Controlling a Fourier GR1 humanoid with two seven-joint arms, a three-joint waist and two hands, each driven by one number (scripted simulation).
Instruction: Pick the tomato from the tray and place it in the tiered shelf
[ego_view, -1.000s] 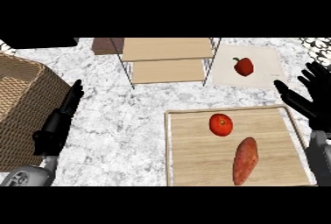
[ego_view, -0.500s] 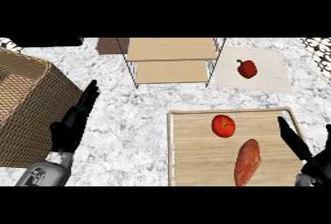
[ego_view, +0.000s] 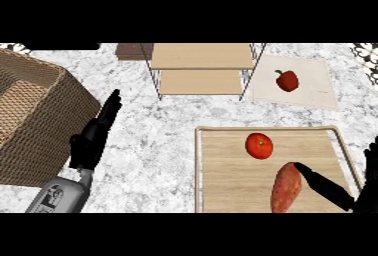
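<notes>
Right hand low over the tray, fingers straight and holding nothing.
One finger reaches over the sweet potato; the tomato lies on the tray just above it, untouched. The tiered shelf stands farther back, a red pepper beside it. Left hand rests open near the wicker basket.

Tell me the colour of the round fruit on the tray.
Red. The tomato on the wooden tray shows clearly in the head view.
</notes>
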